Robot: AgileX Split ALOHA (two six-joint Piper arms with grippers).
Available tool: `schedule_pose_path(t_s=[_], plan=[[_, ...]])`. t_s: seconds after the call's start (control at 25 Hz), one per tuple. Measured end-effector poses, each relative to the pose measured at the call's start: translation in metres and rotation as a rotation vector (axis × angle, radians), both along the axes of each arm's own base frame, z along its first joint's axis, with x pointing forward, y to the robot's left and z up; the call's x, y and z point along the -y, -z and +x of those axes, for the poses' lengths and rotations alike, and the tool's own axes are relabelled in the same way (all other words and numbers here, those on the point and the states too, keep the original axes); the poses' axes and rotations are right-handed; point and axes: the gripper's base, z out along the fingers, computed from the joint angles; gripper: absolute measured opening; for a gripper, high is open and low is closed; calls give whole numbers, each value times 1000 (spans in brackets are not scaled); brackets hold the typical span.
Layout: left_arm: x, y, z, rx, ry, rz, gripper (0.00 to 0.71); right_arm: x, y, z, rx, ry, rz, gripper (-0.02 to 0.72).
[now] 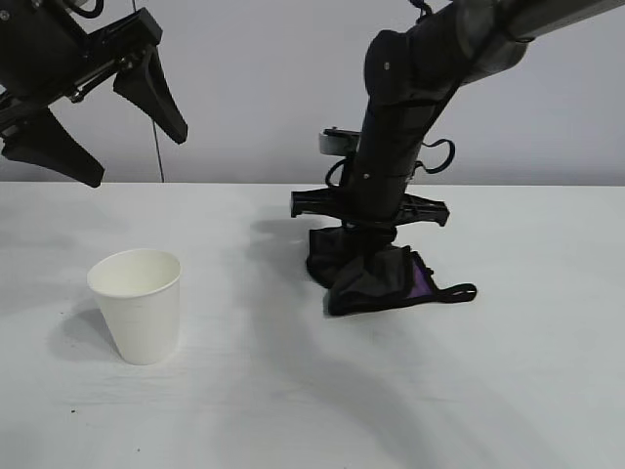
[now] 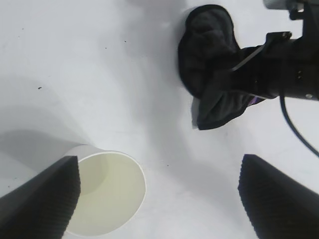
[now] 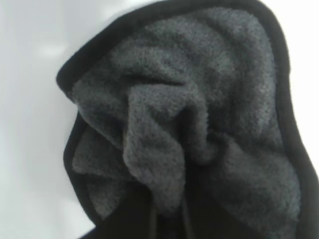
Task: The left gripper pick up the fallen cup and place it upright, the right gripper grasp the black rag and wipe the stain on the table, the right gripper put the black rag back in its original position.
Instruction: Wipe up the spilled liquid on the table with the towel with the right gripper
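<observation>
The cup stands upright at the desk's near left, so that step looks done. Above it the left claw hangs wide open and empty. Right of centre, the right claw is clamped on the rag, pressing it to the desk. No stain shows; wiping seems underway, the rag's return remains.

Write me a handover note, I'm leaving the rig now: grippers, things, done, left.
Left gripper: open, raised above the cup, holding nothing.
Right gripper: shut on the rag, pressing it on the table.
Cup: upright, apart from the rag.
Stain: not visible; it may be under the rag or already wiped.
Done: cup upright, rag grasped.
Left: finish wiping if needed, return rag to its place.
</observation>
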Motion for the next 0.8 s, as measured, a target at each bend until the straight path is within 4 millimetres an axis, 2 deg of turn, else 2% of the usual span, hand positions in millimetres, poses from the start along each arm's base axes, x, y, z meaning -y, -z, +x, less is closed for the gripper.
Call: schedule_pose_path(t_s=[0.2,0.36,0.6,0.8], plan=[[0,0,0,0,0,0,624,7,-6,-1,-12,-16,-39,20],[0,0,0,-3,2,0,624,11,-15,-10,-70,-42,-78,20],[0,0,0,-3,2,0,624,14,-45,-23,-111,-93,-105,20],[0,0,-1,-7,4,0,624,9,-80,-35,-89,-128,-103,20]])
